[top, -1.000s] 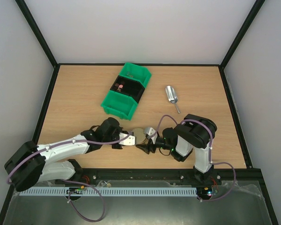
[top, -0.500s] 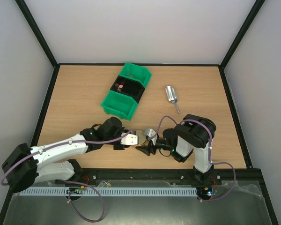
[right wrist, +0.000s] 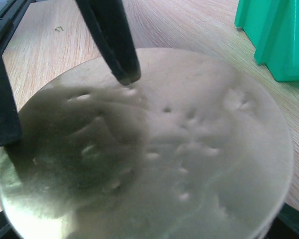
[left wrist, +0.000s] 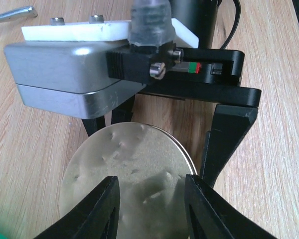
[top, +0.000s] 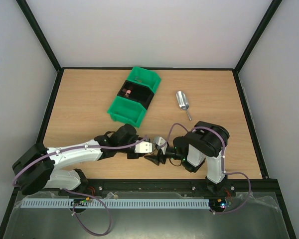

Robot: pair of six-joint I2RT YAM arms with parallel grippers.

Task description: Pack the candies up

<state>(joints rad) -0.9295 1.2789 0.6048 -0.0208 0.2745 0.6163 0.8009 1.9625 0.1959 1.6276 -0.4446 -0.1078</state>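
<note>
Two grippers meet at the near middle of the table (top: 79, 104), both about a round metal lid (right wrist: 189, 149); the step in hand, as I judge it, is closing whatever that lid caps, though the vessel beneath is hidden. The right gripper (left wrist: 153, 152) comes in from the right with its fingers spread wide, one on either side of the lid and, so far as the wrist views show, pressed to its rim; I take it to be holding the thing. The left gripper (left wrist: 150, 179) reaches in from the left, its fingers partway apart, one tip down on the lid's dimpled face and the other by the rim; it grips nothing that I can see.

Some candies (top: 128, 91) show as small pinkish specks in the black bin (top: 137, 95), set among the green bins (top: 144, 78) toward the far side; the metal scoop (top: 182, 102) lies on the wood to their right; whether more candies lie under the lid cannot be told.

To do this well, the right gripper should hold level while the left leaves; the left ought to spread enough that neither tip catches the rim, then rise straight off rather than slide, since a drag across the face could skew the lid; the fingers are crowded close, so the retreat should go leftward, away from the right's fingers; the lid should sit flat all round before the right lets go.
</note>
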